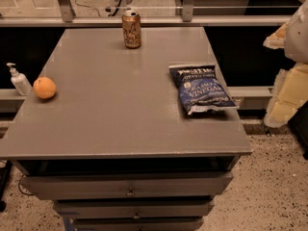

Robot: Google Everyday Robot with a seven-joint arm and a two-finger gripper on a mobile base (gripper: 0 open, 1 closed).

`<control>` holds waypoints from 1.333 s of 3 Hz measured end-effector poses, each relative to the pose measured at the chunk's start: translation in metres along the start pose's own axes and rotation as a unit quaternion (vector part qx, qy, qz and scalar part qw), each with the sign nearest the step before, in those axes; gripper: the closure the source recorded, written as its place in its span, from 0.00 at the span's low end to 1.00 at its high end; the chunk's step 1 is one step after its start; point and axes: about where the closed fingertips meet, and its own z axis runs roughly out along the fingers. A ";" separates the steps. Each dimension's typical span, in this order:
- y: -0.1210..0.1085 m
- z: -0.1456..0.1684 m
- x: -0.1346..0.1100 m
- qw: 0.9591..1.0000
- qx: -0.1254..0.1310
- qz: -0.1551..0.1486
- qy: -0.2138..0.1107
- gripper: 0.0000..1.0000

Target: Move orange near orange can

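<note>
The orange (44, 87) lies on the grey table top (125, 109) near its left edge. The orange can (131, 29) stands upright at the far edge of the table, a little left of centre, well apart from the orange. My gripper (284, 97) hangs with the pale arm at the right edge of the view, off the table's right side, away from both and holding nothing I can see.
A dark blue chip bag (199, 89) lies flat on the right part of the table. A white pump bottle (19, 79) stands on a ledge just left of the table. Drawers (127, 186) front the table. A railing runs behind.
</note>
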 end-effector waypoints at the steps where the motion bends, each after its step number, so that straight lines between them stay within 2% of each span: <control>1: 0.000 0.000 0.000 1.000 0.000 0.000 0.000 0.00; 2: 0.004 0.007 -0.012 1.000 -0.005 0.000 -0.030 0.00; 3: 0.012 0.027 -0.057 0.995 -0.016 -0.008 -0.100 0.00; 4: 0.010 0.046 -0.114 0.984 -0.022 -0.013 -0.177 0.00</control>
